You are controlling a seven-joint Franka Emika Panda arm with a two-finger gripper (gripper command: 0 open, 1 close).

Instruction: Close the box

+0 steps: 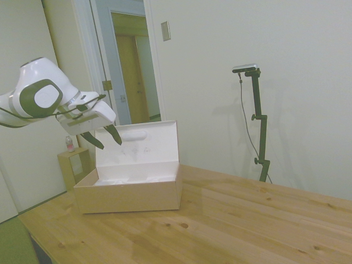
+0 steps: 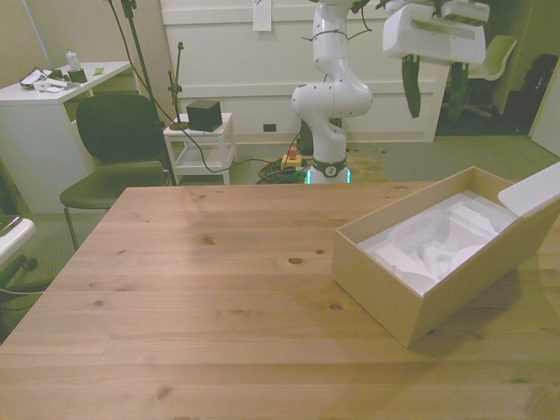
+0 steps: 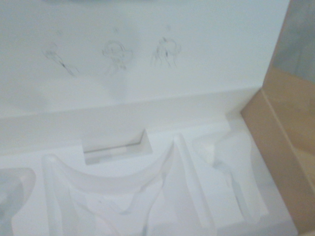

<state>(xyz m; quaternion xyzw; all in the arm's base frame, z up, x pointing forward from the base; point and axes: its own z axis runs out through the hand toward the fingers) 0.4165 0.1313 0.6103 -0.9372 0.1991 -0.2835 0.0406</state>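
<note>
**Box open, gripper above it**

Side view: white two-finger gripper [image 1: 102,138] hangs empty, dark fingers spread, above the large tan cardboard box [image 1: 129,195]. Its white hinged lid [image 1: 137,142] stands upright. Box sits on the knotty pale wooden table [image 1: 231,225]; open doorway [image 1: 135,69] behind.

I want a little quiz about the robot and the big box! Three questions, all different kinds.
1. True or false: the box has its lid standing up, open.
2. The pincer is: A) inside the box, B) in the air above the box, touching nothing, C) pushing the lid down.
3. Fill in: inside, the box holds a moulded insert coloured ____.

Key: 1 true; 2 B; 3 white.
</note>
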